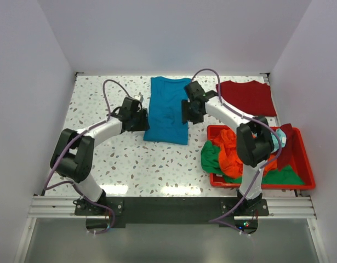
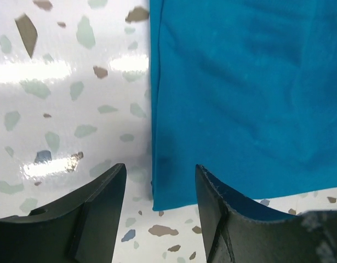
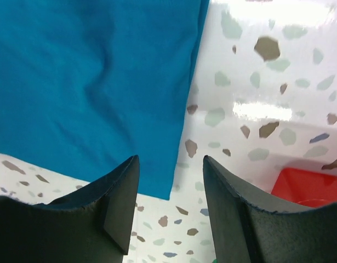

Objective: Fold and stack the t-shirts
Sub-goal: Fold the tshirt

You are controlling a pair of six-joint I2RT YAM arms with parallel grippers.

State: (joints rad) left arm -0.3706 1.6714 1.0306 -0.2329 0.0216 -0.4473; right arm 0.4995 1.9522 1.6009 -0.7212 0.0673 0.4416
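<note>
On the tabletop (image 1: 102,98): the teal-blue t-shirt (image 1: 167,109) is lying flat as a narrow folded strip, running from the centre toward 12 o'clock, its short near edge facing 6 o'clock.
Left end effector (image 1: 142,119): I am hovering it at the strip's 8 o'clock side, jaws standing parted and gripping nothing, with the cloth's long edge running up between them.
Right end effector (image 1: 189,112): I am hovering it at the strip's 4 o'clock side, likewise parted and empty, straddling the opposite long edge.
Other t-shirts: the dark red t-shirt (image 1: 247,97) is lying folded at 2 o'clock. The orange t-shirt (image 1: 231,156), green t-shirt (image 1: 210,156) and pale aqua t-shirt (image 1: 276,141) are sitting heaped in the red bin (image 1: 305,164) at 4 o'clock.
Risk, layers: if I am closing on only the upper layer, I judge the fold could be peeling open as I lift.
Risk, skew: if one side is pinching deeper than the other, the next fold is likely coming out crooked.
Risk, snag: my right arm is reaching across the bin, so its elbow could be dragging the heap.
Top view alone: it is showing the whole strip, both arms, the bin and the dark red t-shirt.
Wrist views alone: they are showing the jaw gaps, the bare speckled surface just beside each cloth edge, and both near corners. The right one is also catching a corner of the bin at its 4 o'clock.
</note>
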